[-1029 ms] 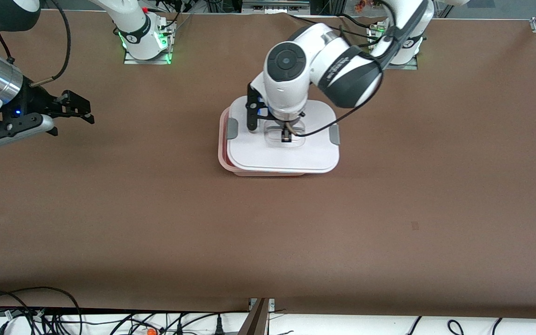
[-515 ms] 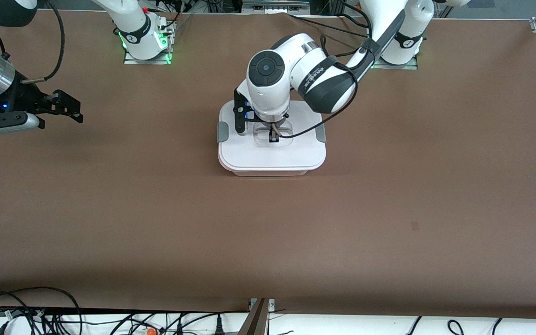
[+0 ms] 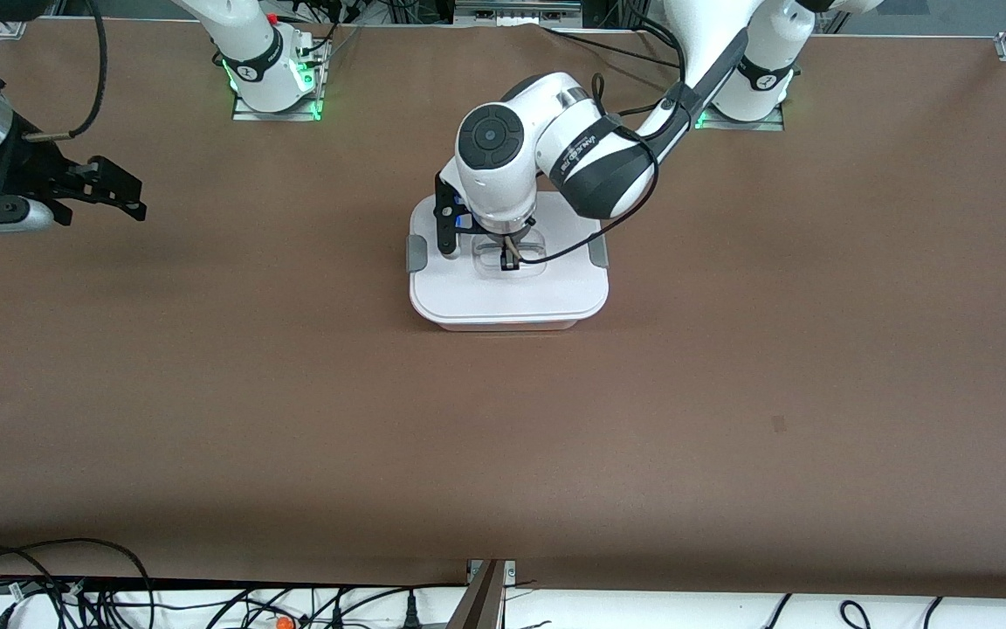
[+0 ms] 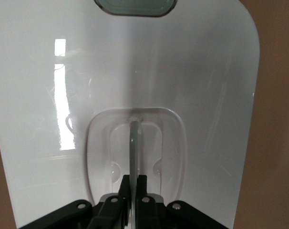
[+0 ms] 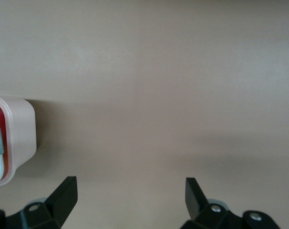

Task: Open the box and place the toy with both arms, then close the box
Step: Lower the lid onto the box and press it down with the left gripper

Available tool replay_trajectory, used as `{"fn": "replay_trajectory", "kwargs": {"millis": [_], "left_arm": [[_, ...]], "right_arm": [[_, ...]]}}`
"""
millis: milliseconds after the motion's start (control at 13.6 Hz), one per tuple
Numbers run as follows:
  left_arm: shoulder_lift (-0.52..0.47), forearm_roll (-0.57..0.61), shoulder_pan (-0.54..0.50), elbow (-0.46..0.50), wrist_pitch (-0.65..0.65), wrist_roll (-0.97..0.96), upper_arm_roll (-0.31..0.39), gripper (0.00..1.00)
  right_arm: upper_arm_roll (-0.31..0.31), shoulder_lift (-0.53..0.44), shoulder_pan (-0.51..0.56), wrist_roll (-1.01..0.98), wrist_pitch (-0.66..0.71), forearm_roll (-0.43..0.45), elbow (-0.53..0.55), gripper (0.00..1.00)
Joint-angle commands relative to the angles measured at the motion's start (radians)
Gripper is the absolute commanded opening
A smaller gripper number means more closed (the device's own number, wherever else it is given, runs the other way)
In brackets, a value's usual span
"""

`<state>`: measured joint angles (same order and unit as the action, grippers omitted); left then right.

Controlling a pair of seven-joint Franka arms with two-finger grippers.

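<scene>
Lid [image 3: 510,293] sits on the pink box [image 5: 18,138]; left tool [image 3: 510,259] pinches its clear centre handle [image 4: 133,143]. Right tool [image 5: 130,195] hangs wide over bare table [image 3: 293,393].

The box's lid [image 4: 135,81] is glossy white plastic (window glare streaks it), its recessed handle [image 4: 134,143] clear plastic. The tub [image 5: 20,136] looks translucent, satiny pink. The table [image 3: 503,437] cover is matt brown, paper-like.
</scene>
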<state>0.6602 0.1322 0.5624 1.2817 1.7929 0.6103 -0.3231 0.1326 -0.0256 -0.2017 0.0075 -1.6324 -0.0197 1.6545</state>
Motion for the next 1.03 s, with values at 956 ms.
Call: {"fn": "replay_trajectory", "kwargs": {"millis": [956], "left_arm": [[0.058,0.052,0.067,-0.045,0.046,-0.073,0.03,0.0]], "right_arm": [[-0.008,0.0,0.007,0.029,0.089,0.012,-0.07,1.0]]}}
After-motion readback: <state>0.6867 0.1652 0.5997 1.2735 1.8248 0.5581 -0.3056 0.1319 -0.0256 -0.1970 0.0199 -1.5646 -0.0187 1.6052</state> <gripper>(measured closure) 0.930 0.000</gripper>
